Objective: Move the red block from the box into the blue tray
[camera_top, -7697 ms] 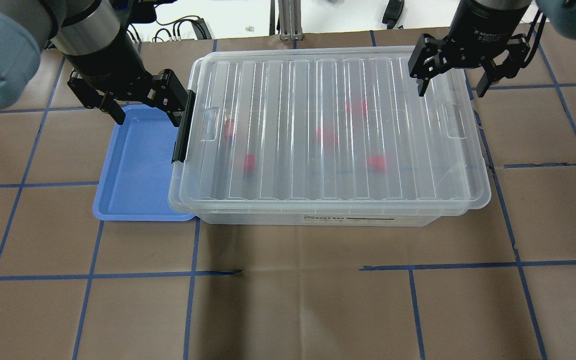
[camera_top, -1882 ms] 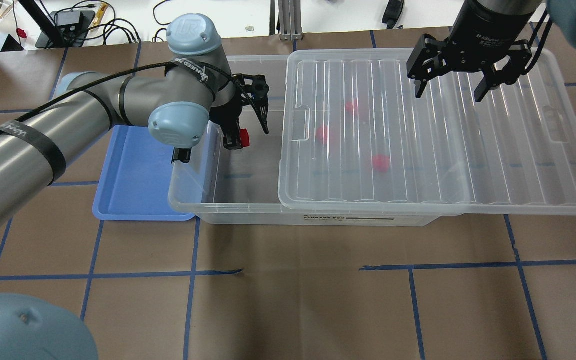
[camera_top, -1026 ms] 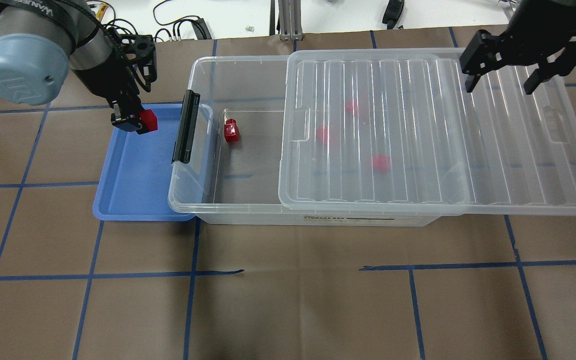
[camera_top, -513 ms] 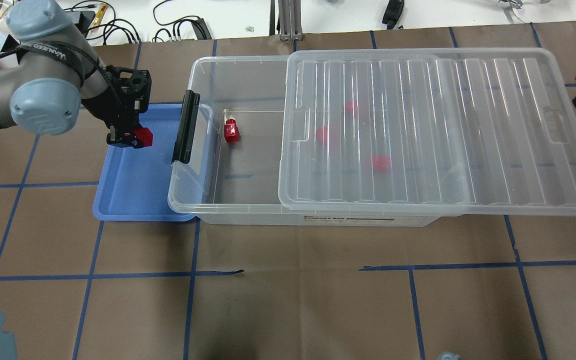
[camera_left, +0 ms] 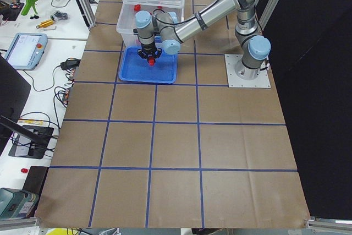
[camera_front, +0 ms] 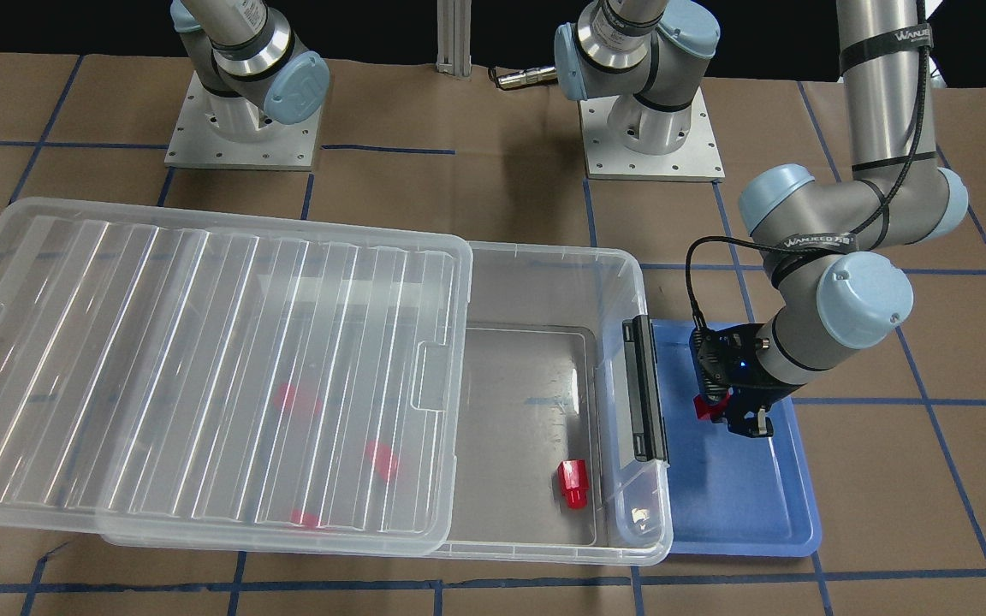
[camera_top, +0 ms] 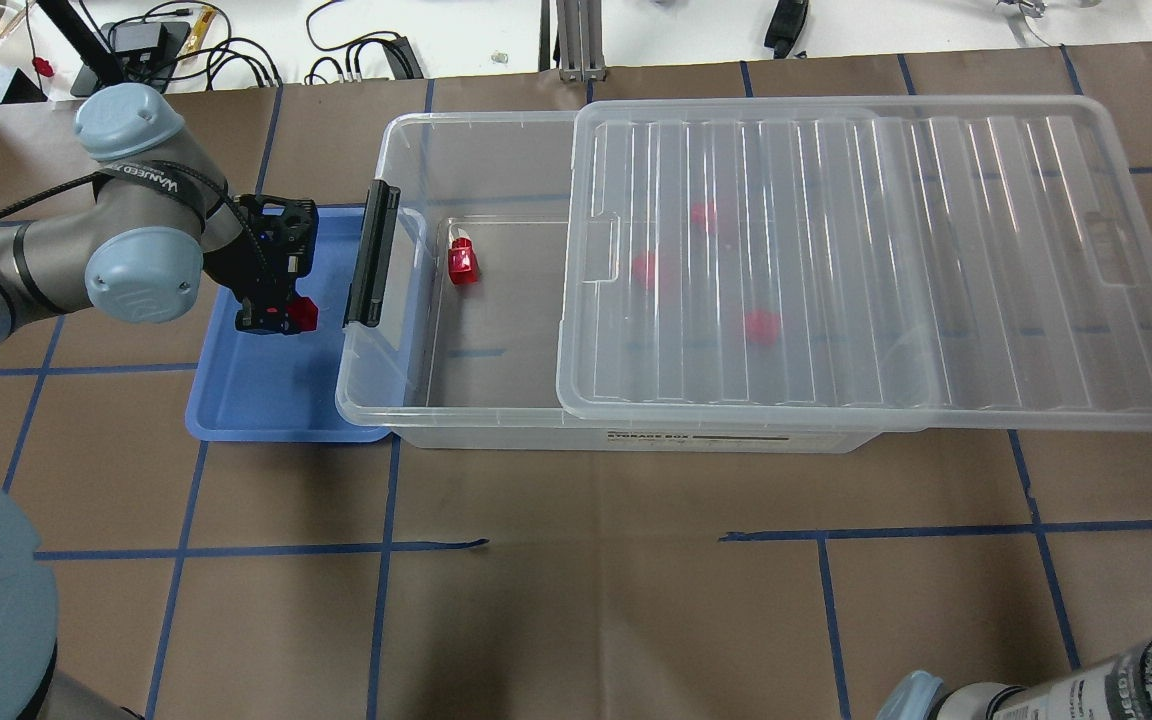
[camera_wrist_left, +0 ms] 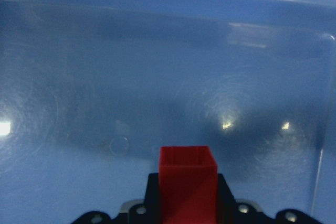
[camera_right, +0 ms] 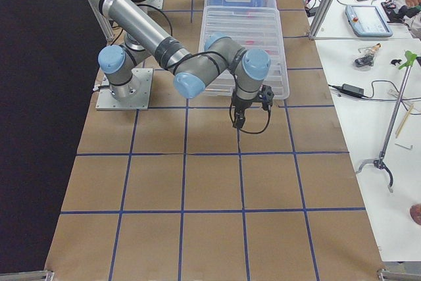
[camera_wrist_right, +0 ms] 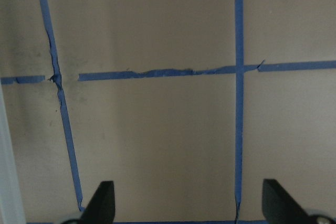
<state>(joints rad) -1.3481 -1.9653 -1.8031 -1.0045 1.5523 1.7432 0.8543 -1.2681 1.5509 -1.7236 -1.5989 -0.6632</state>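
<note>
Overhead exterior view: the left gripper (camera_top: 276, 318) hangs low over the blue tray (camera_top: 236, 400), its jaws closed on a red block (camera_top: 304, 314). From where I stand the block sits over the tray's far half, on the side nearest the box (camera_top: 406, 405). I cannot tell whether it touches the tray floor. The left wrist-mounted view has the block sticking out between the jaws with the blue floor close below.

The tray lies flat on the brown-papered surface (camera_top: 576, 600), pressed against the box's left end under the black latch bar (camera_top: 371, 255). The clear ribbed lid (camera_top: 836, 260) is slid toward the robot's right, overhanging that end and leaving the left part of the box uncovered. A second red block (camera_top: 462, 262) lies in the uncovered part, near the latch end and toward the far wall. Three more red blocks (camera_top: 648, 268) show blurred through the lid.

The right gripper (camera_wrist_right: 189, 205) is away from all this, pointing down at bare surface with blue tape lines beyond the lid's overhanging end. Its jaws are spread wide and hold nothing.
</note>
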